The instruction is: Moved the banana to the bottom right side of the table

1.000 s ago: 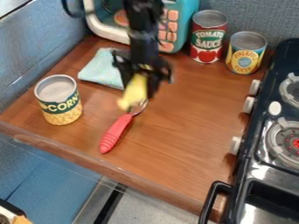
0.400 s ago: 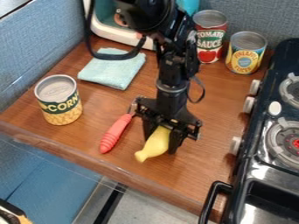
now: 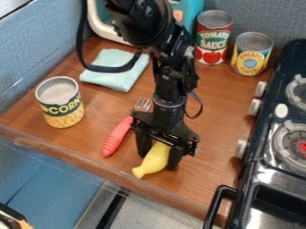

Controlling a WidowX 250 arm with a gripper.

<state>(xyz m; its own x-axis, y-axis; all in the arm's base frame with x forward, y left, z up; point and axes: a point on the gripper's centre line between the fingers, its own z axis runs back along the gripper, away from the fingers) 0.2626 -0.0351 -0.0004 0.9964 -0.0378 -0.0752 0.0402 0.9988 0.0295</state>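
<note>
My gripper (image 3: pixel 158 156) hangs low over the front part of the wooden table, right of the red-handled fork. It is around the yellow banana (image 3: pixel 154 162), with one finger on either side. The banana's lower tip points down and to the left, toward the table's front edge, and its upper end is hidden under the gripper. Whether the banana touches the table I cannot tell.
Close on the gripper's left lies a fork (image 3: pixel 117 136). A corn can (image 3: pixel 60 102) stands at the left, a folded cloth (image 3: pixel 115 70) behind. Two cans (image 3: pixel 212 37) stand at the back right. The stove (image 3: pixel 269 147) borders the table's right side.
From the cloth's side, my gripper has come toward the front right with the banana, then shifted slightly left and nearer the front edge.
</note>
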